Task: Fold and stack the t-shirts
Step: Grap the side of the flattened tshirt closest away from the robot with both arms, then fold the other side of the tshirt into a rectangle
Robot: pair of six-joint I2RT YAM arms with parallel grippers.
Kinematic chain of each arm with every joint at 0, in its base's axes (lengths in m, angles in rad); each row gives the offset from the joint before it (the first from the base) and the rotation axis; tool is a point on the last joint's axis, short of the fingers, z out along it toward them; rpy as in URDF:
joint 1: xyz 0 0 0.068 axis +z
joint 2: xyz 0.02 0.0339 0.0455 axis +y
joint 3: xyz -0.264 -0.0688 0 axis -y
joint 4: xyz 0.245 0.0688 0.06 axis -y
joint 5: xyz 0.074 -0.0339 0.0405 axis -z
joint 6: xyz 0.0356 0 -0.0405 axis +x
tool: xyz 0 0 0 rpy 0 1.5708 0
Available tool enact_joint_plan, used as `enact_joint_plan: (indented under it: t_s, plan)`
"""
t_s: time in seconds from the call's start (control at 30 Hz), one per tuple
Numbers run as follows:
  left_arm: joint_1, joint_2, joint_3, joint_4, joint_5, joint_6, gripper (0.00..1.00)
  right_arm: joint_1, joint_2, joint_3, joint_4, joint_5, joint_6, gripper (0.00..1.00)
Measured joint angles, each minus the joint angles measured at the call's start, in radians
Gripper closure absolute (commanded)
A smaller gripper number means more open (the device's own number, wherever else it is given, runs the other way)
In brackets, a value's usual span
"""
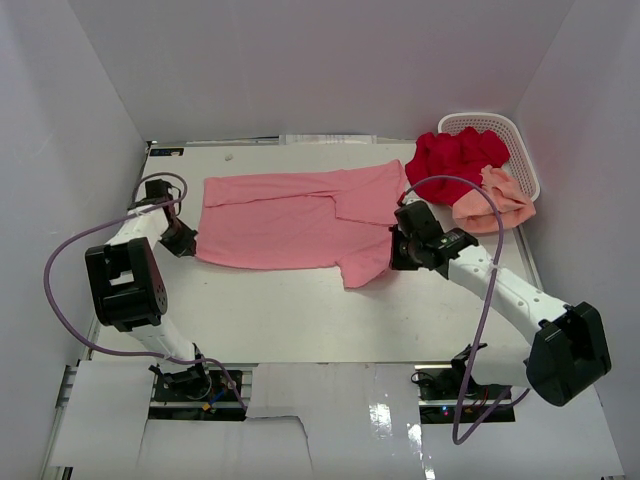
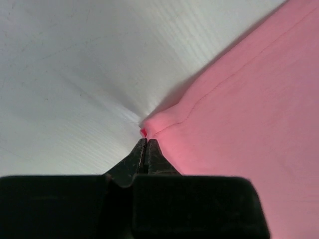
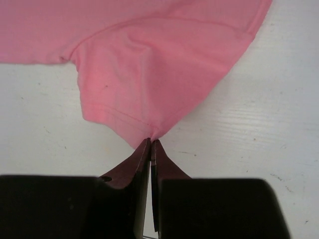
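Observation:
The medium pink t-shirt lies spread across the middle of the table, its upper part folded over. My left gripper is shut on the shirt's near-left corner; the left wrist view shows the fabric pinched at the fingertips. My right gripper is shut on the tip of the near-right sleeve, pinched just ahead of its fingertips. The deep red t-shirt is bunched half inside the basket. Beside it, the pale peach-salmon t-shirt hangs over the basket's near edge.
A white perforated basket sits at the table's far right corner. White walls close in the table on the left, back and right. Purple cables loop from both arms.

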Motion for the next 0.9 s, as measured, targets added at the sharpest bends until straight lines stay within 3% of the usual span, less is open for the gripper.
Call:
enact_joint_plan:
  t_s: [0.43,0.9]
  plan:
    - [-0.002,0.04,0.192,-0.048,0.009,-0.005,1.0,-0.188,0.117,0.217,-0.004,-0.068,-0.133,0.92]
    - [-0.005,0.131,0.291,-0.071,0.024,-0.039,1.0,-0.233,0.384,0.552,-0.005,-0.145,-0.202,0.92]
